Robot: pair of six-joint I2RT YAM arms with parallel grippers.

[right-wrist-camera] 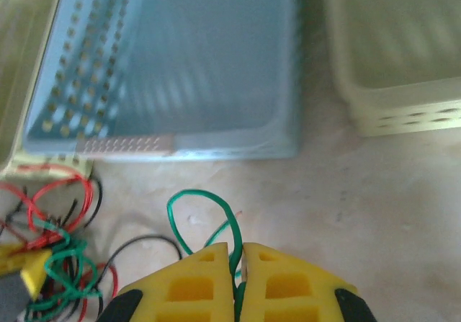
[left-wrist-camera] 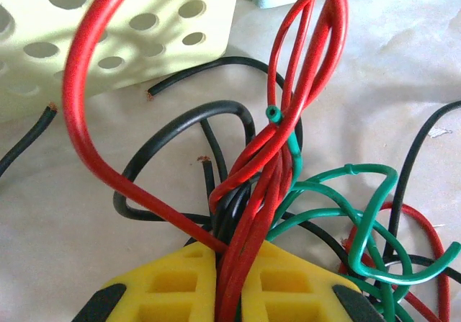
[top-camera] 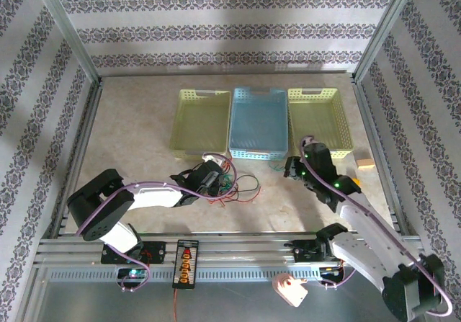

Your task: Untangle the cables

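Lower centre: our left gripper (left-wrist-camera: 229, 264) clamps the thin red wire (left-wrist-camera: 77, 99) as anchor; our right gripper (right-wrist-camera: 236, 264) pinches the thin green wire (right-wrist-camera: 194, 192), we judge, to draw it free.

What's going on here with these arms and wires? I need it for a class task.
Two robot arms are untangling several thin flexible wires on the beige table. The left jaws are shut on several strands of the red wire, with black wire running in alongside. The right jaws are shut on the green wire, a loop of it showing just ahead. The wires are not yet apart: most lie knotted in front of the pale yellow perforated plastic basket.
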